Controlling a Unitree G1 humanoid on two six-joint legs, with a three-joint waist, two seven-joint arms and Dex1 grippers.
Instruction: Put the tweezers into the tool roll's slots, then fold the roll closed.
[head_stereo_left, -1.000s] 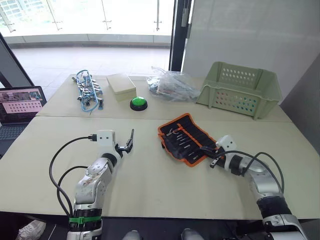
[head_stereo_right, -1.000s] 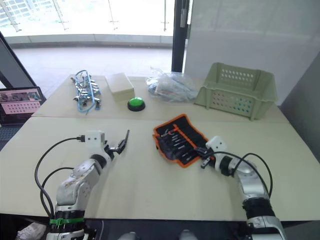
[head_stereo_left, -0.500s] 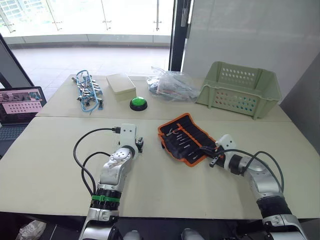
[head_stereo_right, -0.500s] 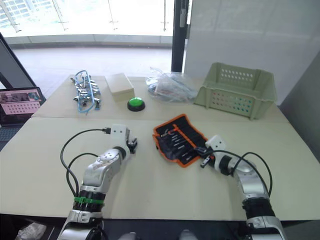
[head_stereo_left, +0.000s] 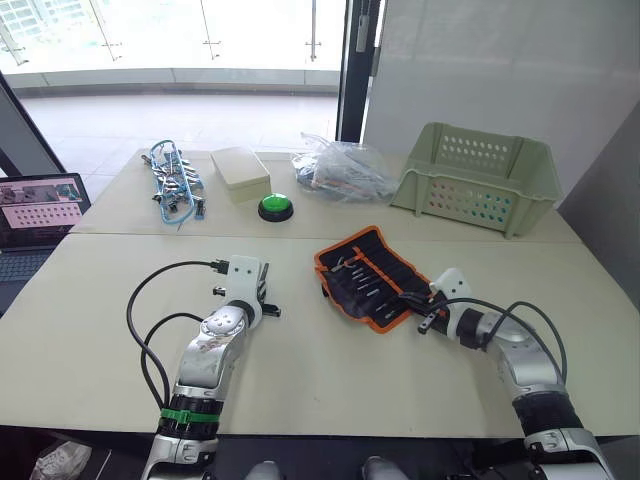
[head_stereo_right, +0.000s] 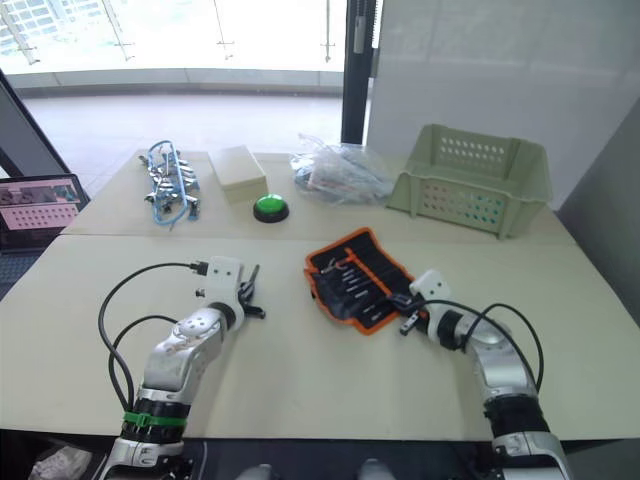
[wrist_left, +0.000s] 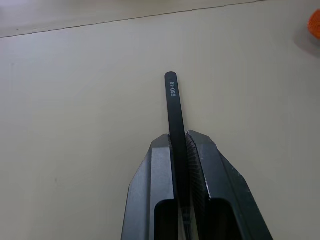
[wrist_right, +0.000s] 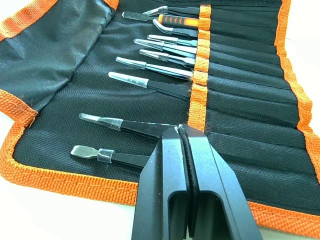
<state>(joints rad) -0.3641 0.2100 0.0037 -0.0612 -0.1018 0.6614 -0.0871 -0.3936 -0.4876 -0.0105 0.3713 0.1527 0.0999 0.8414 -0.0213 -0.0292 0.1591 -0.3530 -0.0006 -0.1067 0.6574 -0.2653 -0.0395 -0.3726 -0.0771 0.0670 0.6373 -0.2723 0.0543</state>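
The tool roll (head_stereo_left: 372, 276) lies unrolled on the table, black fabric with orange edging. Several tweezers (wrist_right: 150, 85) sit in its slots with their tips sticking out. To its left, my left gripper (head_stereo_left: 262, 300) rests low on the table. In the left wrist view it (wrist_left: 180, 137) is shut on one slim black tweezer (wrist_left: 173, 105), whose rounded end pokes out past the fingertips. My right gripper (head_stereo_left: 425, 308) is at the roll's near right corner. The right wrist view shows it (wrist_right: 181, 131) shut and empty, just above the slotted fabric (wrist_right: 240, 125).
At the back of the table stand a pale green basket (head_stereo_left: 480, 180), a clear plastic bag (head_stereo_left: 345, 170), a green button (head_stereo_left: 275, 206), a white box (head_stereo_left: 241, 168) and a tangle of blue-and-silver clips (head_stereo_left: 175, 185). A laptop (head_stereo_left: 38, 205) sits off the left edge.
My left gripper has gone from wide open to shut on a black tweezer, and the arm has swung in and dropped toward the table. The right arm has not moved.
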